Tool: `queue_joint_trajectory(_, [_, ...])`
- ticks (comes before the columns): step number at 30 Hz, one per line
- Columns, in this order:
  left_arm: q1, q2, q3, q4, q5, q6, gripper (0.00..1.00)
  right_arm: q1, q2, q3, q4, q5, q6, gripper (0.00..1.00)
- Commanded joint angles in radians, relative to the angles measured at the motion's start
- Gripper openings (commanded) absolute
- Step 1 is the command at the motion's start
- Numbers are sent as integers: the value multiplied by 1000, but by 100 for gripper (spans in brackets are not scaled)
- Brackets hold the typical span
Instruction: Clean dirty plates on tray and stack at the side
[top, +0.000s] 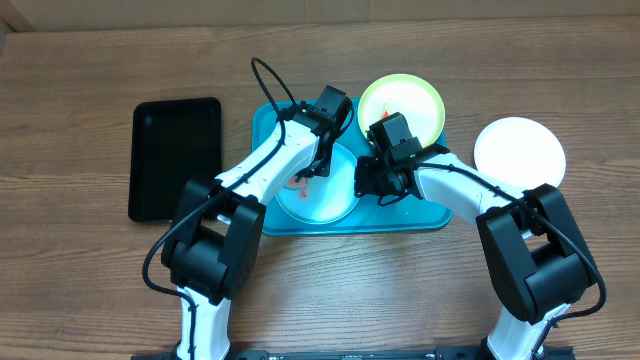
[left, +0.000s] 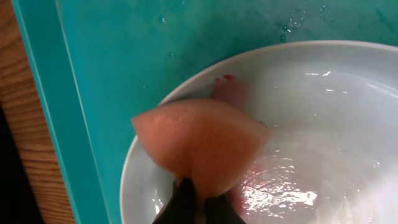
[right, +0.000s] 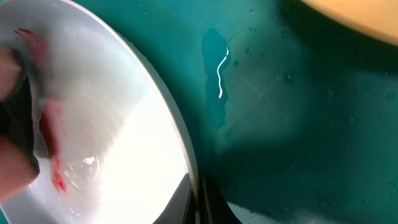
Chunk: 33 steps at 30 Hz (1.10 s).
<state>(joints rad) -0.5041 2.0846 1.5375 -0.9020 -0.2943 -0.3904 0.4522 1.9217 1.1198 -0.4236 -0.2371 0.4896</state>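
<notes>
A light blue plate (top: 325, 200) lies on the turquoise tray (top: 420, 215), wet and with a red smear (right: 53, 146) on it. My left gripper (top: 318, 165) is shut on a peach sponge (left: 199, 146) that presses on this plate (left: 323, 124). My right gripper (top: 362, 185) is shut on the plate's right rim (right: 186, 149), one finger inside and one outside. A yellow-green plate (top: 400, 108) with a red smear sits at the tray's far right corner. A white plate (top: 519, 152) rests on the table right of the tray.
A black rectangular tray (top: 175, 158) lies on the wooden table left of the turquoise tray. Water drops and a small puddle (right: 214, 81) sit on the tray floor (right: 298, 143) beside the blue plate.
</notes>
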Motion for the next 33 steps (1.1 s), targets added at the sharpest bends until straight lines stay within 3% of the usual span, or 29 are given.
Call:
queue_joint_trajectory(1, [-9,21,-17,-1,91,12,4,-3,16,-5,-8,12,-8,4])
queue_joint_trajectory(7, [-36,21,-46,-1,294,86,4,-3,16,-5,-11,11,-8,4])
queue_joint_trajectory(11, [-49,21,-95,21,282,87,4,-3,16,-5,-11,11,-8,4])
queue_joint_trajectory(13, [-49,21,-116,43,227,72,4,-3,16,-5,-11,11,-8,4])
queue_joint_trajectory(20, [-49,21,-121,77,-245,-115,4,-3,16,-5,-13,11,-7,4])
queue_joint_trajectory(23, [-49,21,-121,63,-295,-166,4,-3,16,-5,-15,11,-8,4])
queue_joint_trajectory(27, [-49,21,-121,26,-143,-154,4,-3,16,-5,-15,11,-8,4])
queue_joint_trajectory(33, [-49,21,-121,39,387,166,4,-3,16,-5,-15,11,-8,4])
